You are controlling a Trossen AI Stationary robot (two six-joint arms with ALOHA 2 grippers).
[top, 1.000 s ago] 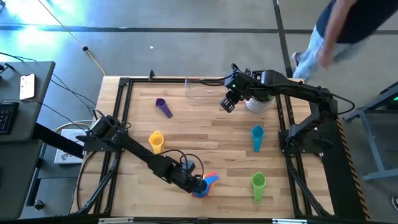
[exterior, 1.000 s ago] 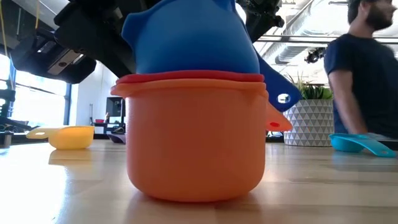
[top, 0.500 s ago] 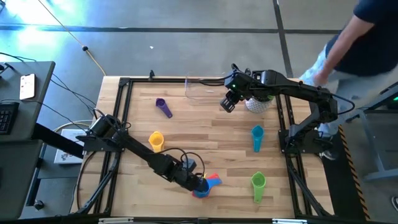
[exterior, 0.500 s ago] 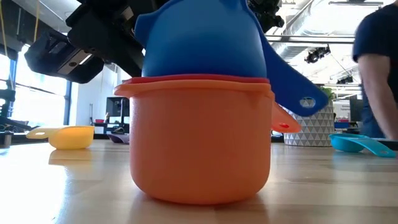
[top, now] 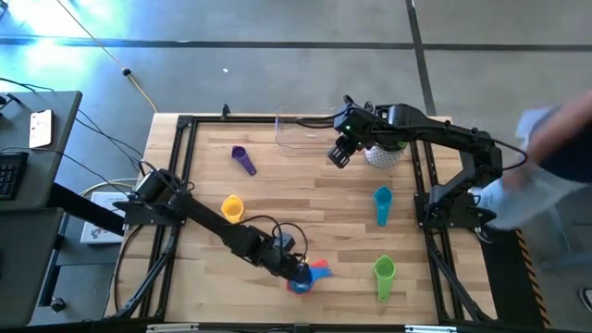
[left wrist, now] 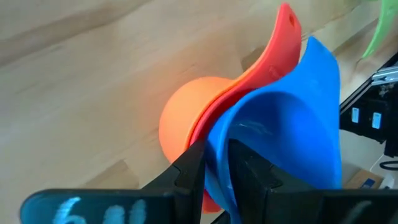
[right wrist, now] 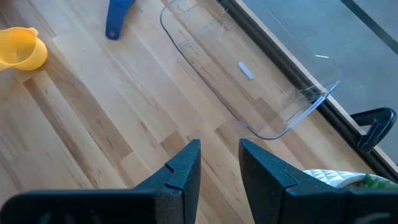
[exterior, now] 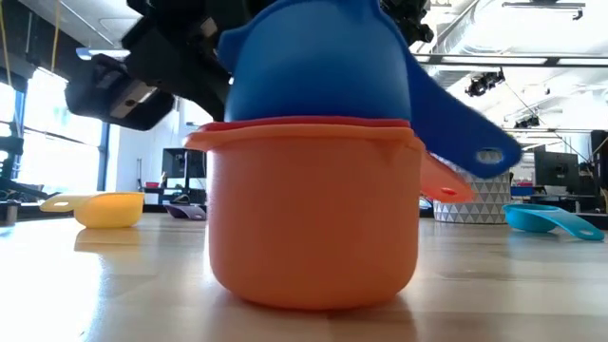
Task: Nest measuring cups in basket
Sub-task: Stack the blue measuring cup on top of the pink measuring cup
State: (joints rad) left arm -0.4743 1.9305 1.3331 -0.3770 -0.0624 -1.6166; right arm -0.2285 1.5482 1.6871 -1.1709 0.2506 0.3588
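high: overhead, whole table (top: 305,208) | low: table-level, hard against orange cup (exterior: 313,218) | wrists: downward

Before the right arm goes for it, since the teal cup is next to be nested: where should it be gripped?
Probably by the handle. In the high view the teal measuring cup lies alone on the table, bowl toward the white plant pot, flat handle pointing toward the green cup. The right gripper, jaws open, could come straight down and close across the handle's narrow width.

No text or label can be read
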